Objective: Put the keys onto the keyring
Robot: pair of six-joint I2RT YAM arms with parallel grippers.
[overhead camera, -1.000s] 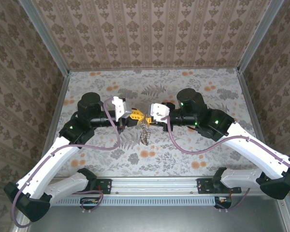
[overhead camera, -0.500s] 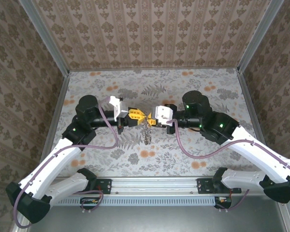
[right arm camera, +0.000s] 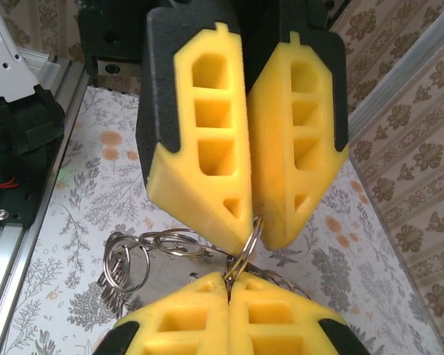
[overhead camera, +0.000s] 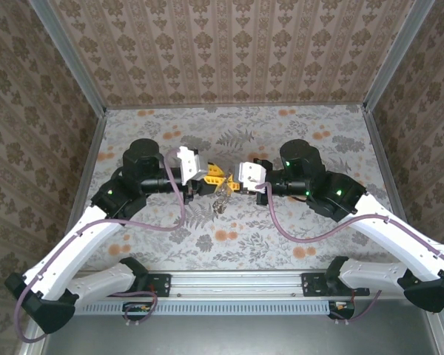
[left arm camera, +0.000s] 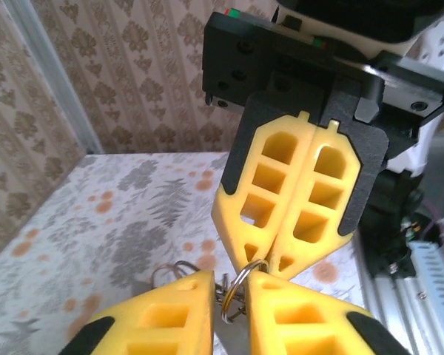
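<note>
Keyring [overhead camera: 221, 197], a bunch of steel split rings, hanging above mid-table [overhead camera: 281, 222] between both pincers. Just changed: right gripper [right arm camera: 229, 285] now pressed together on one ring; left gripper [right arm camera: 255, 229] loosened, fingers slightly apart around the same ring. Looks like a hand-over to the right. Arms reaching inward, fingertips nearly meeting.

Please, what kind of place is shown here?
Probably a small robot test booth: two robot arms on an aluminium rail, and wallpapered walls close around a floral tabletop.
</note>
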